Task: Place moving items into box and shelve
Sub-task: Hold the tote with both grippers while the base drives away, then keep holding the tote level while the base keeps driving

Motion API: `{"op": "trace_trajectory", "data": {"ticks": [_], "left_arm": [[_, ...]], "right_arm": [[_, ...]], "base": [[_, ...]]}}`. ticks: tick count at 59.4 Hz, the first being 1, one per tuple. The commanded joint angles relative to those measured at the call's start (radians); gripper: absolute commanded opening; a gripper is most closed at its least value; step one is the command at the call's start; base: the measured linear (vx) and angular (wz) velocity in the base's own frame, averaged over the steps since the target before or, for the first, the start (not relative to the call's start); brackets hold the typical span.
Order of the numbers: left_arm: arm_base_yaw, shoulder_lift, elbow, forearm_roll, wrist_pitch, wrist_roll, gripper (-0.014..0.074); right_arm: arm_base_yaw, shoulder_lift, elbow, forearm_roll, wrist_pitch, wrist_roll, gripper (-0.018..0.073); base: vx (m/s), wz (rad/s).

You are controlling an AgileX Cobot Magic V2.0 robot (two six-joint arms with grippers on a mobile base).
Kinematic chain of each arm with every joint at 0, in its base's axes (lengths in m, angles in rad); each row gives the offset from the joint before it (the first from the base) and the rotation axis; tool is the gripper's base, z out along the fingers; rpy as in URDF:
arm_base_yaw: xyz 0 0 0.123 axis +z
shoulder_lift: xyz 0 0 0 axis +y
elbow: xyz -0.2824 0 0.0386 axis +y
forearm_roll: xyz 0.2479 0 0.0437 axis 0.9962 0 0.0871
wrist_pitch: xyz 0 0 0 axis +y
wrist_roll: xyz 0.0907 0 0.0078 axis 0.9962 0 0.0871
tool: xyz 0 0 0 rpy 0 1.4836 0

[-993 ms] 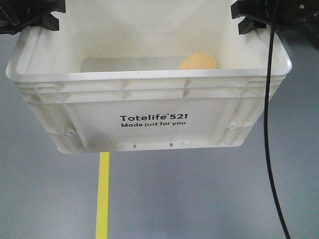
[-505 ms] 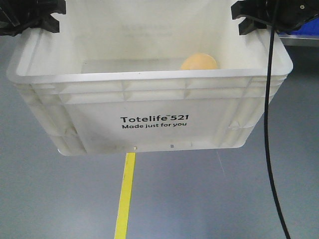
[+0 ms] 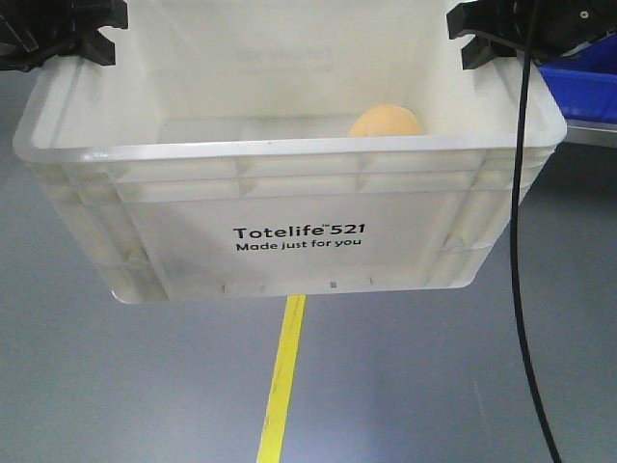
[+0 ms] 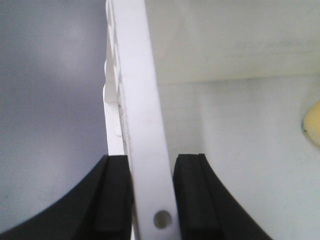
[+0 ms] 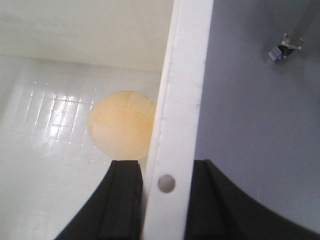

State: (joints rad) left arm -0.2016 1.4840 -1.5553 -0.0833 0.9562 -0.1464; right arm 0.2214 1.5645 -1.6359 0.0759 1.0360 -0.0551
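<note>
now, left tool (image 4: 152, 172) and right tool (image 5: 167, 175) clamp opposite walls of crate (image 3: 289, 207); yellow-orange ball (image 5: 120, 125) inside.

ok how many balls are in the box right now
1. A yellow-orange ball lies on the floor of the box, toward its right end. Another could be hidden behind the near wall.

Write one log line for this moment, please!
left gripper: shut on box rim | right gripper: shut on box rim | box: held above floor | yellow-orange ball: inside box
</note>
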Motion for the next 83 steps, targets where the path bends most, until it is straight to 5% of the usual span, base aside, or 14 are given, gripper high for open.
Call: {"op": "trace_trajectory", "data": {"ticks": [1, 83], "left_arm": [[-0.013, -0.057, -0.05, -0.077, -0.135, 0.006, -0.0015], [-0.013, -0.056, -0.05, -0.076, -0.135, 0.006, -0.0015]], "right_arm": [[0.011, -0.056, -0.046, 0.059, -0.119, -0.034, -0.0013], [0.011, -0.054, -0.046, 0.061, -0.119, -0.034, -0.0013]], "base": [[0.57, 0.28], [0.63, 0.1]]}}
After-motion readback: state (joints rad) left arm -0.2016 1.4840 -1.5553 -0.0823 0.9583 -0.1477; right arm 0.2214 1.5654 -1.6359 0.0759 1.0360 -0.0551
